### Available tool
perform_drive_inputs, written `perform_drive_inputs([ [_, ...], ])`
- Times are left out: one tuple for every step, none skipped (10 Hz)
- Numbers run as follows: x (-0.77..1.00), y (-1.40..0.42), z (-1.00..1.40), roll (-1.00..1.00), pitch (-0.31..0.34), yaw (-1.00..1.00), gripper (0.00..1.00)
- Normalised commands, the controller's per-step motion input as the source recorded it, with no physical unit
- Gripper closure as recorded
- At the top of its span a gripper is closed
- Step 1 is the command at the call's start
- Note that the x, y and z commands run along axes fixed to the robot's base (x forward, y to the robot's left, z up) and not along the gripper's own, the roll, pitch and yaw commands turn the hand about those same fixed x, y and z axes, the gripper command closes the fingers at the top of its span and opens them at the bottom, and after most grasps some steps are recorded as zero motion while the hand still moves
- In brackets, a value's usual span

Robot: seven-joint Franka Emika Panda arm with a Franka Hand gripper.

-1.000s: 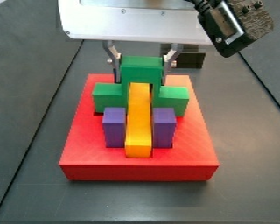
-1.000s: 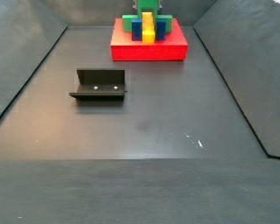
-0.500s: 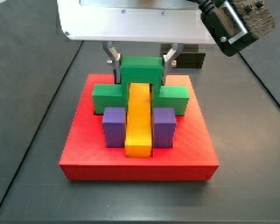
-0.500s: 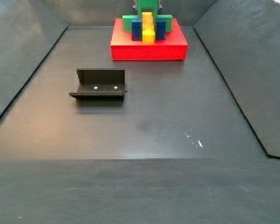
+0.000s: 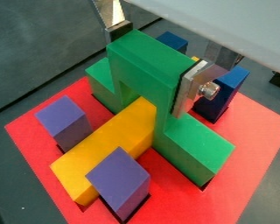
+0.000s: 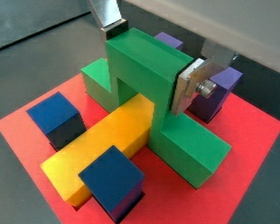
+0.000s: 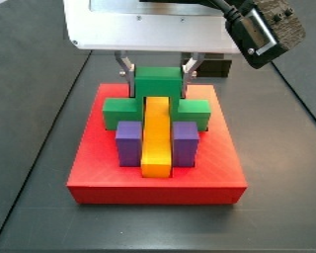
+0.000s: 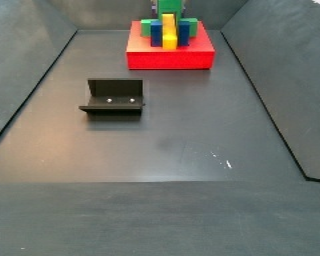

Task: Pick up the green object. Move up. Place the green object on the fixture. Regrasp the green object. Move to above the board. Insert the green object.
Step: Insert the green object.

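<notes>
The green object (image 5: 154, 96) is sitting on the red board (image 5: 241, 179), its central block straddling the yellow bar (image 5: 108, 149) and its side arms lying in the slots. The gripper (image 7: 157, 67) is standing directly over it, and its fingers (image 5: 199, 83) are pressing against both sides of the central block, holding it. The fixture (image 8: 113, 97) is resting well apart on the dark surface (image 8: 176, 150).
</notes>
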Motion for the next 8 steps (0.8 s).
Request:
perform_drive_inputs([
  [0.00,0.00,-0.14,0.00,-0.016,0.00,1.00],
  [0.00,0.00,-0.22,0.00,-0.034,0.00,1.00],
  [0.00,0.00,-0.49,0.00,0.000,0.00,1.00],
  [-0.24,0.00,-0.65,0.00,-0.020,0.00,1.00],
  [-0.05,0.00,-0.61,0.00,0.000,0.00,1.00],
  [0.00,0.00,-0.62,0.00,0.000,0.00,1.00],
  [0.00,0.00,-0.58,0.00,0.000,0.00,1.00],
  [0.00,0.00,-0.44,0.00,0.000,0.00,1.00],
])
